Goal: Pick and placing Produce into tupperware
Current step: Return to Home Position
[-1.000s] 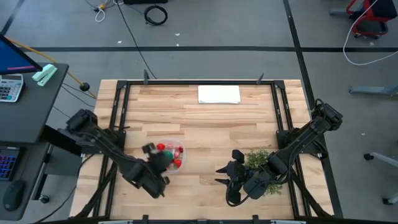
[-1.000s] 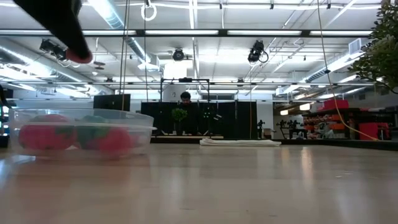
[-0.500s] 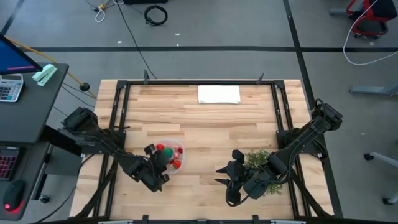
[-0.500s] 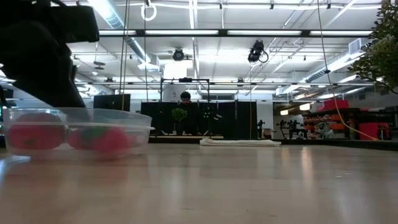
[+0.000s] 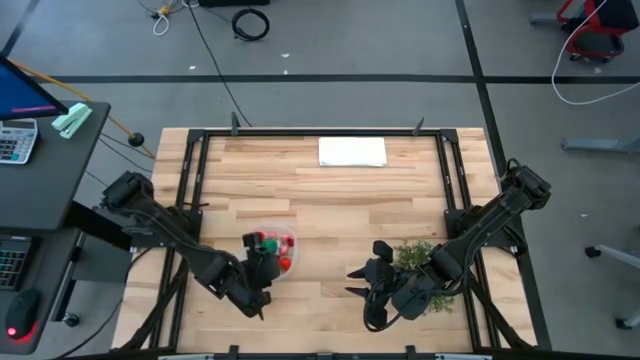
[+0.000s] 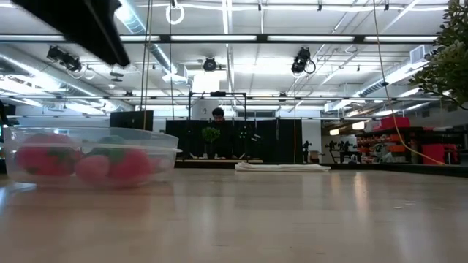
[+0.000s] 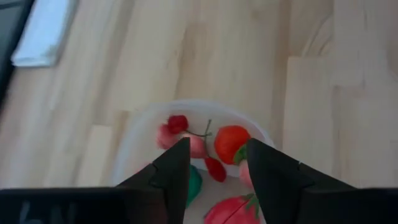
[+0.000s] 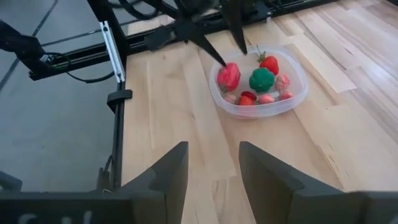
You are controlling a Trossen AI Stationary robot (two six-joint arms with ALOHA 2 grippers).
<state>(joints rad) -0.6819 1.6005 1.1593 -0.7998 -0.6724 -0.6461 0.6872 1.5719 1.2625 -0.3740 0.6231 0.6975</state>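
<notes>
The tupperware [image 5: 292, 238] is a round clear bowl on the table's near left; it also shows in the low view as the tupperware [image 6: 91, 157]. The produce [image 7: 231, 142] lies inside it: red and pink pieces and one green one [image 8: 262, 80]. My left gripper [image 7: 217, 163] hovers open just above the bowl, fingers pointing down, and holds nothing. In the high view the left gripper [image 5: 262, 255] covers the bowl's near-left part. My right gripper [image 8: 211, 168] waits open over bare table near the middle, right of the bowl; the high view shows the right gripper [image 5: 364, 265] beside the plant.
A bushy green plant [image 5: 418, 258] stands on the table's near right, against my right arm. A flat white sheet [image 5: 352, 151] lies at the far edge. Black frame rails run along the table's sides. Bare wood lies between the bowl and the sheet.
My left gripper, which had a red piece at its fingertips a second ago, dipped down into the tupperware and has risen again with nothing in it. One more pink piece now lies in the bowl. The right arm has kept still.
</notes>
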